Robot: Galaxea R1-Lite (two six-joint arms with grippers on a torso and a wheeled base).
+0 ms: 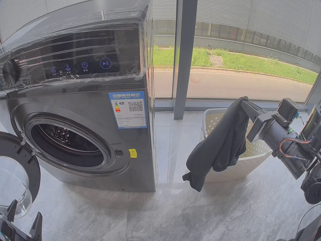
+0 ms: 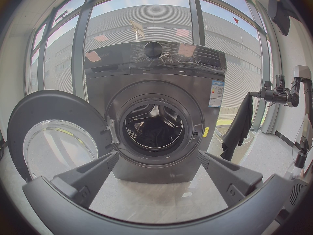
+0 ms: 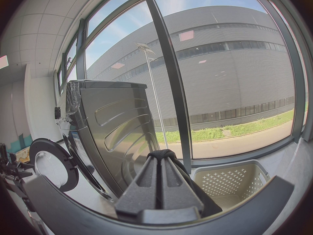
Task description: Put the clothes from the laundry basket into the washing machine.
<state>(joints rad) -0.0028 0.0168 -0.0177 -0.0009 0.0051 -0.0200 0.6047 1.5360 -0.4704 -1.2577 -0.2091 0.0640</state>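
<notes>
Right gripper (image 1: 245, 103), fingers pressed together on a fold of a dark garment (image 1: 220, 144), held out level above the near-left rim of the laundry basket (image 1: 249, 166). The garment is pinched at its top edge. The rest hangs straight down from the fingertips and drapes across the front of the basket's side that faces the machine. Its lowest tail ends low beside the basket's outer wall; whether it touches the floor (image 1: 167, 211) cannot be told. In the right wrist view the cloth bulges over the closed fingertips (image 3: 153, 167) and trails below them, with the white, star-perforated basket behind.

The washing machine (image 1: 100, 84) stands well apart from the garment, on the robot's left. Its round door (image 1: 16, 171) is swung fully open toward the left, and the drum (image 1: 68, 144) is dark and exposed. Bare floor lies between garment and drum mouth. A grey window post (image 1: 185, 51) rises behind this gap, between machine and basket.

The left gripper (image 1: 24, 218) sits low in front of the open door, its fingers spread apart and holding nothing. It faces the drum opening squarely.
</notes>
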